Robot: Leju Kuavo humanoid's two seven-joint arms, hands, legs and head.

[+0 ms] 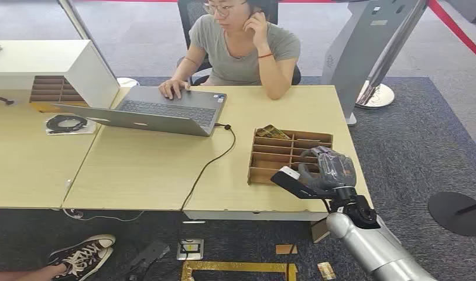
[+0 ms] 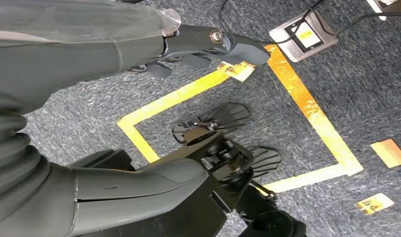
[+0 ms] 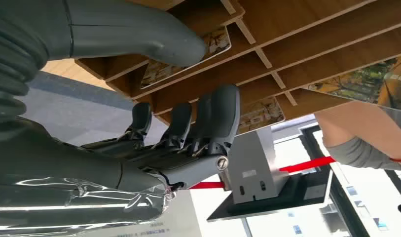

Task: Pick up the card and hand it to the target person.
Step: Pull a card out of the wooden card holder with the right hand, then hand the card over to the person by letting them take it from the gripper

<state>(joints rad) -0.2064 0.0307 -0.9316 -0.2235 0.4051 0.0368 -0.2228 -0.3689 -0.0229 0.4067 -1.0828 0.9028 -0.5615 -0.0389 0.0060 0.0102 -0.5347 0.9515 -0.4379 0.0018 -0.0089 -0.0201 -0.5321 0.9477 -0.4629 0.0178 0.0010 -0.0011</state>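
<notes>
Now the right hand hovers over the wooden organizer, fingers spread, holding nothing.

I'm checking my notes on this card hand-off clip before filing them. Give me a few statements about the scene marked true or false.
1. The right robot hand is over the near end of the wooden card rack. True.
2. The right robot hand already holds a card clear of the rack. False: in the right wrist view its fingers are apart beside the rack with nothing in them.
3. A card sticks up from the rack's far left corner. True.
4. The laptop is closed. False: it is open, with the person's hand on its keyboard.
5. The left robot hand rests on the table. False: it hangs over carpet marked with yellow tape.
</notes>
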